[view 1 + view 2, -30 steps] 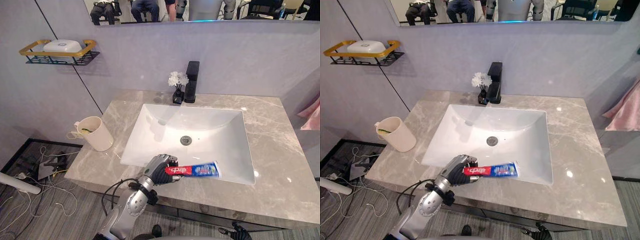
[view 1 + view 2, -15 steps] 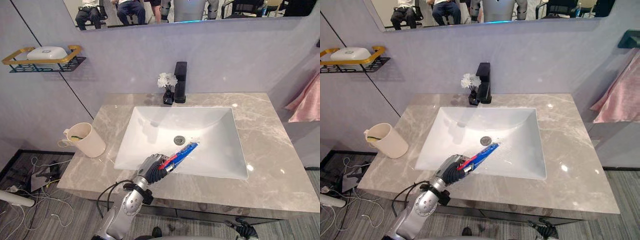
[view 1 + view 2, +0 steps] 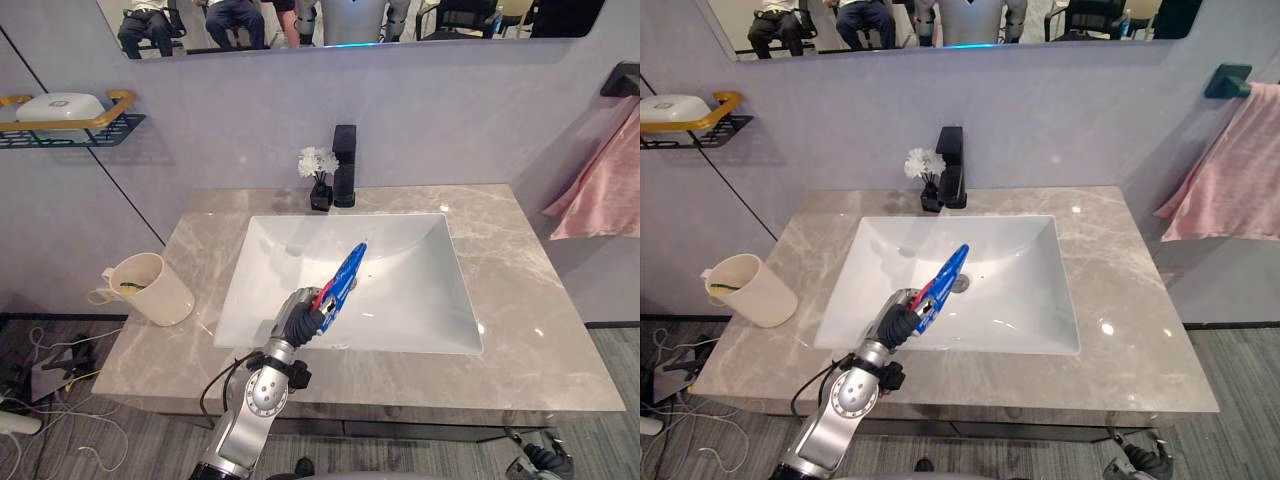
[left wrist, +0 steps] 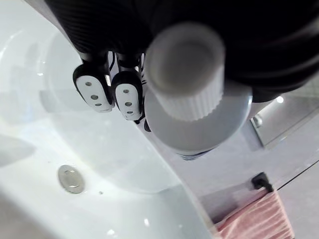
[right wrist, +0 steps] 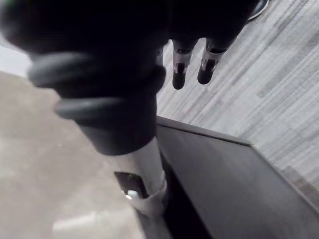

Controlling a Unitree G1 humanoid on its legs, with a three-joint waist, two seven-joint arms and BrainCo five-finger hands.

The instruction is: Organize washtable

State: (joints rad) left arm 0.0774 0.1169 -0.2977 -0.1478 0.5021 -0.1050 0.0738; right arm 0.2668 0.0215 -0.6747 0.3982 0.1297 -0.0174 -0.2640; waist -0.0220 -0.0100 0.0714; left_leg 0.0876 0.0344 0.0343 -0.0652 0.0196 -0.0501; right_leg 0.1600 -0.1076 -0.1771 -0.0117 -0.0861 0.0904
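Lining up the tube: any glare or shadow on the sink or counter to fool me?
Left eye view: bright glints on the counter right of the sink, soft shadow in its back left corner; the toothpaste tube in the left hand contrasts well with the white basin. Left wrist view: the tube's cap blocks little of the basin.

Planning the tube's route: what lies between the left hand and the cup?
The sink's rim and bare countertop, as the left eye view shows, between the left hand gripping the toothpaste and the cup.
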